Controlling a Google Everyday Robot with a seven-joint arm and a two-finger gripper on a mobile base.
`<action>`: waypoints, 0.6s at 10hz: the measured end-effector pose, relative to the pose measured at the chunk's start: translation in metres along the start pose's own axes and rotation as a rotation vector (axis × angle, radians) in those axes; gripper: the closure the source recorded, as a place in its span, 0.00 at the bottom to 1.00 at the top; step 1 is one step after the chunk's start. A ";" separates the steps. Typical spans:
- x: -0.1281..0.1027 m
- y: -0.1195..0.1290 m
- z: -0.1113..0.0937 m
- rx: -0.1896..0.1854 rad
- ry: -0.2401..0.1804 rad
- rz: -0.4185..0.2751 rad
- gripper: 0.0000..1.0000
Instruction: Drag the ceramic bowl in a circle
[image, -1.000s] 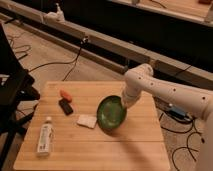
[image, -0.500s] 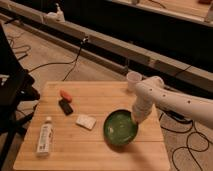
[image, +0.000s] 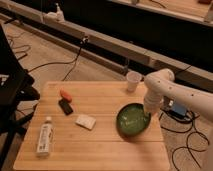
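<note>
ceramic bowl (image: 131, 121), one, has the gripper (image: 148, 112) clenched on its right rim; one cup (image: 133, 80) stands beyond.

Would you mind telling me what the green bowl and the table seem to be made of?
The ceramic bowl looks glazed, probably ceramic: glossy green with bright highlights. The gripper sits at its right rim. The table looks like wood, pale strips with seams, fairly matte.
</note>
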 end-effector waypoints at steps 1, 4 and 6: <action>-0.016 0.019 -0.003 -0.010 -0.014 -0.036 1.00; -0.014 0.089 -0.007 -0.085 -0.015 -0.176 1.00; 0.019 0.107 -0.007 -0.128 0.011 -0.230 1.00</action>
